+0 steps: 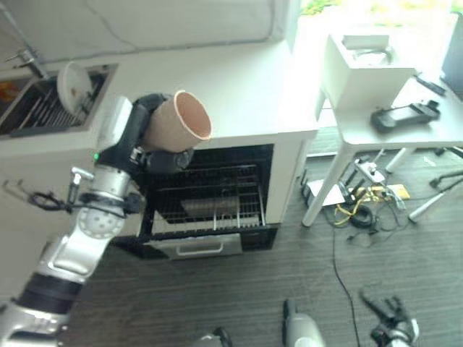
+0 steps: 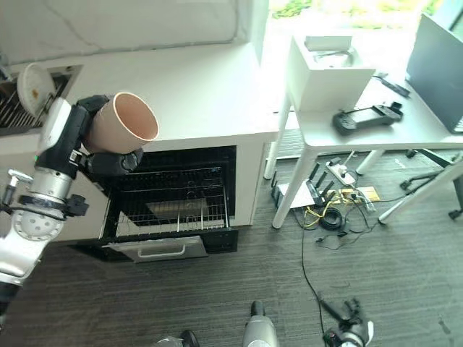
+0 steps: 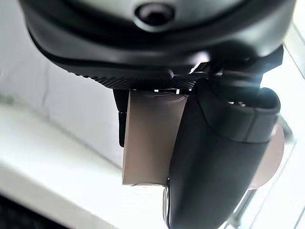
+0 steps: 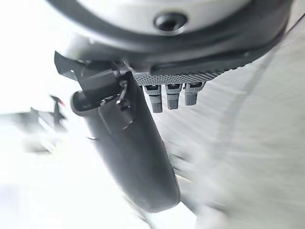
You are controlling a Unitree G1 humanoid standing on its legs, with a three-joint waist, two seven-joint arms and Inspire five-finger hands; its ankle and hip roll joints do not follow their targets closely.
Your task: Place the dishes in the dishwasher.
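Note:
A tan cup (image 1: 181, 121) is gripped in my left hand (image 1: 160, 159), raised above the open dishwasher (image 1: 210, 195) with its mouth tilted up and to the right. The same cup (image 3: 150, 138) shows between thumb and fingers in the left wrist view. The dishwasher's wire rack (image 1: 206, 206) is slid partly out over the lowered door (image 1: 195, 244). A white plate (image 1: 72, 83) stands upright in the sink rack (image 1: 43, 108) at the left. My right hand (image 4: 133, 152) hangs low over the floor, its fingers straight.
A white counter (image 1: 239, 87) runs above the dishwasher. To the right stands a white table (image 1: 405, 123) bearing a white box (image 1: 365, 69) and a black controller (image 1: 405, 116). Cables and a power strip (image 1: 369, 195) lie on the dark floor beneath it.

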